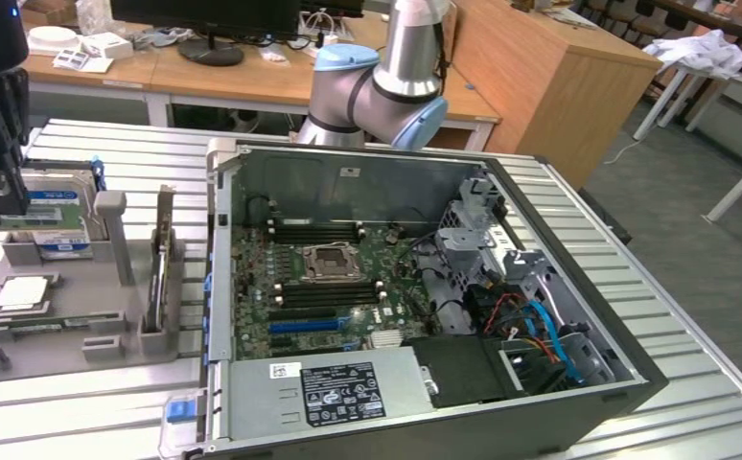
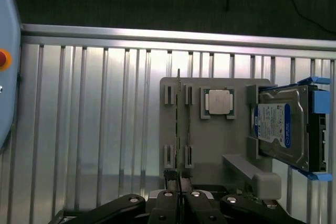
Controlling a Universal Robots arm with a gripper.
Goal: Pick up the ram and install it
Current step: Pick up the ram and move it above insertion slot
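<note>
Your gripper (image 2: pixel 179 182) is clamped on the ram (image 2: pixel 178 124) — thin board edge-on between the jaws — over the grey holder tray (image 2: pixel 210 145), hard drive (image 2: pixel 278 127) alongside.

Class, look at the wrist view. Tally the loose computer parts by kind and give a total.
ram: 2
processor: 1
hard drive: 1
expansion card: 1
Total: 5
</note>
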